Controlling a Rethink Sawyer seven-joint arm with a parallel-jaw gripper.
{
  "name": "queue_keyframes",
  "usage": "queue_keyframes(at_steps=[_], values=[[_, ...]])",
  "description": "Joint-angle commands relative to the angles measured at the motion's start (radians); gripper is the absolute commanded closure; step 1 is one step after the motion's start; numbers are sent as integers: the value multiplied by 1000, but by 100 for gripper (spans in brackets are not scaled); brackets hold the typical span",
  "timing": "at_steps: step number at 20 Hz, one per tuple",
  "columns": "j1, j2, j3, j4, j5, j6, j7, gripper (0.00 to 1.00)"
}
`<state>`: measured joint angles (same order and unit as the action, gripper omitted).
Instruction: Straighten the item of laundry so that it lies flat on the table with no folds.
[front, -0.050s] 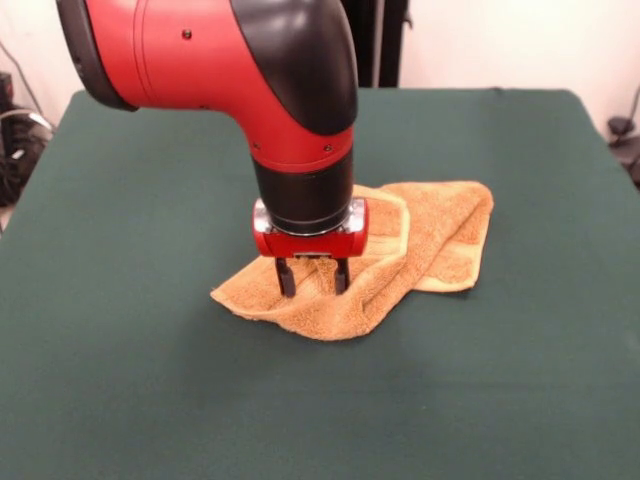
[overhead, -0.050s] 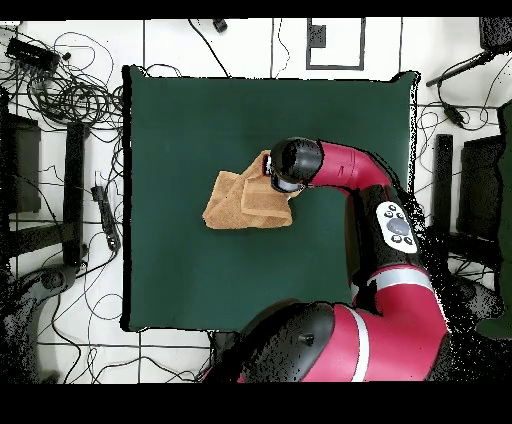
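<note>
Green cloth covers the counter (front, -0.050s: 120, 380), a broad field far larger than what lies on it. Near its middle sits the towel (front, -0.050s: 440, 230), golden-tan terry, crumpled and doubled over itself in several layers, so the flattening is, as I judge it, hardly begun. Its long axis in the front view runs from a low corner at the picture's left up to a folded lobe at the right. The red and black arm (overhead, -0.050s: 350, 165) comes down straight onto it, over the left half of the heap in the front view. The folded bulk therefore lies to the picture's right of the fingers (front, -0.050s: 286, 278), and any spreading pull would probably need to carry cloth away from that side. The fingers stand parted by a moderate gap, tips down at the towel's top layer; whether they pinch a fold or merely touch it is hard to tell from here.
</note>
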<state>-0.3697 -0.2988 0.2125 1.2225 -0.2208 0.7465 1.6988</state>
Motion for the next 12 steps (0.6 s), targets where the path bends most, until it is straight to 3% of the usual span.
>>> queue_keyframes(at_steps=[1,4,12], values=[[19,2,40,69,-34,10,-16,0],[0,-35,48,112,-32,16,-37,0],[-71,-261,33,294,-1,102,-64,0]])
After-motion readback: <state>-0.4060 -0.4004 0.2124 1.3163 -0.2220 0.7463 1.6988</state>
